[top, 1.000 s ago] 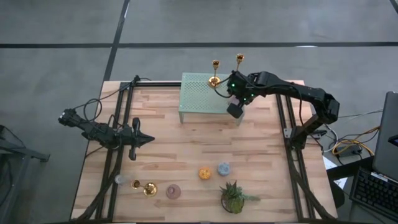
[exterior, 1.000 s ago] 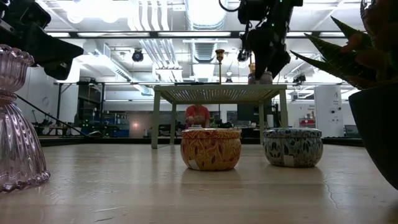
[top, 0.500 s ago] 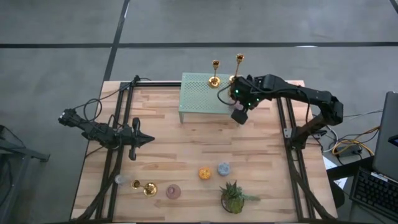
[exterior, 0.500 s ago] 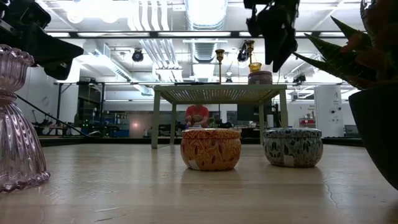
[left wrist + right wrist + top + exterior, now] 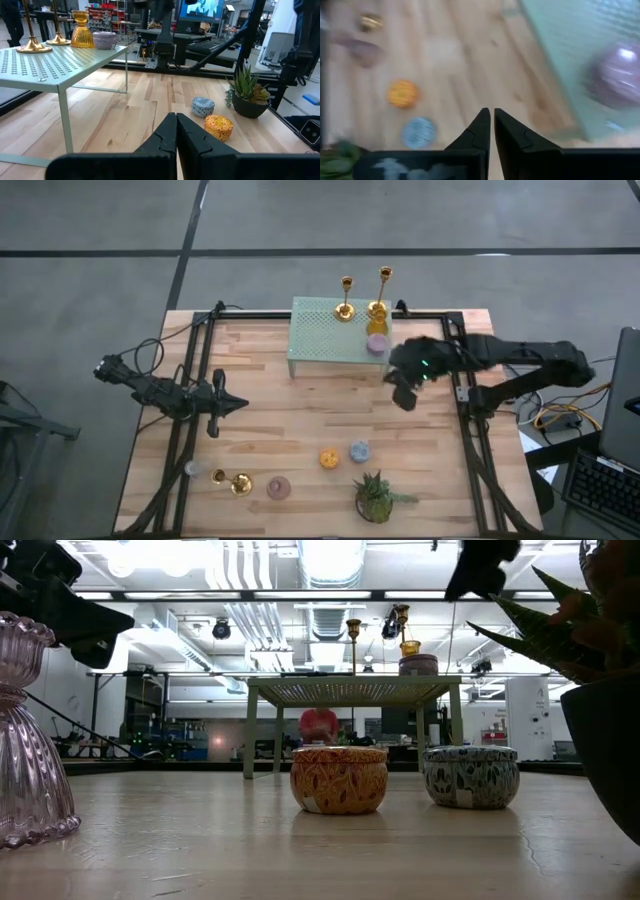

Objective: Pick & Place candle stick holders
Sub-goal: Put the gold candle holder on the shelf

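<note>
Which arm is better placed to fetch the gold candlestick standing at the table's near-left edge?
Left, probably: the left gripper is on the same side as the candlestick, while the right gripper is across the table.

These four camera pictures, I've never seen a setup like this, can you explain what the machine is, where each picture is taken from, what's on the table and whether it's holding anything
The machine is a robot with two dark jointed arms at a wooden table, each ending in a two-finger gripper. One picture looks straight down from above, one looks level across the tabletop, and two come from cameras on the arms' wrists.

From above, the left gripper waits over the table's left side, and the right gripper hangs beside a small green perforated stand. Both are shut and hold nothing.

On the stand are two upright gold candle stick holders, a squat amber glass holder and a purple tin. A third gold candlestick stands upright near the front edge, beside a pink glass holder. An orange tin, a blue tin and a potted plant sit nearby.
</note>
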Tool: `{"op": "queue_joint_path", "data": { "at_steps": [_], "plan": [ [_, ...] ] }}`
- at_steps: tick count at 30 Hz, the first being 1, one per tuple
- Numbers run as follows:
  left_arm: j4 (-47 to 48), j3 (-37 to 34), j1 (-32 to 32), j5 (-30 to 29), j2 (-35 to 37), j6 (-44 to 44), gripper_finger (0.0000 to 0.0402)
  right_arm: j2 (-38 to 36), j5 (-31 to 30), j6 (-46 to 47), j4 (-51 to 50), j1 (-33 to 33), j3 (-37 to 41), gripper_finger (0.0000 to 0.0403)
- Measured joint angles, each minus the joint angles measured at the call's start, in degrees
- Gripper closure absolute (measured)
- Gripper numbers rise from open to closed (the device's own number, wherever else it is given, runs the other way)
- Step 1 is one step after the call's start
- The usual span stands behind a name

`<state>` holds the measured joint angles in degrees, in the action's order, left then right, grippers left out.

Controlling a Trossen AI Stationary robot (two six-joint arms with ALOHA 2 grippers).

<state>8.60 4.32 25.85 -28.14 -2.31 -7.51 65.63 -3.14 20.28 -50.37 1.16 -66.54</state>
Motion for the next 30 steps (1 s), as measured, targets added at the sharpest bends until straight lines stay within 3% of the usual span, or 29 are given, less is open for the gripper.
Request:
{"op": "queue_joint_path", "data": {
  "at_steps": [7, 14, 18, 22, 26, 30],
  "plan": [
    [0.0, 0.0, 0.0, 0.0, 0.0, 0.0, 0.0396, -12.6, -3.1, 1.6, 24.0, -12.6, 17.3, 0.0385],
    [0.0, 0.0, 0.0, 0.0, 0.0, 0.0, 0.0396, -23.4, -15.5, 2.7, 30.2, -21.6, 31.3, 0.0385],
    [0.0, 0.0, 0.0, 0.0, 0.0, 0.0, 0.0396, -27.3, -16.8, 7.5, 33.8, -23.7, 39.1, 0.0385],
    [0.0, 0.0, 0.0, 0.0, 0.0, 0.0, 0.0396, -29.5, -15.9, 5.4, 42.2, -24.9, 46.4, 0.0385],
    [0.0, 0.0, 0.0, 0.0, 0.0, 0.0, 0.0396, -31.0, -19.5, 4.0, 43.7, -24.1, 50.9, 0.0385],
    [0.0, 0.0, 0.0, 0.0, 0.0, 0.0, 0.0396, -34.3, -13.9, -1.5, 46.7, -23.3, 55.4, 0.0385]
  ]
}}
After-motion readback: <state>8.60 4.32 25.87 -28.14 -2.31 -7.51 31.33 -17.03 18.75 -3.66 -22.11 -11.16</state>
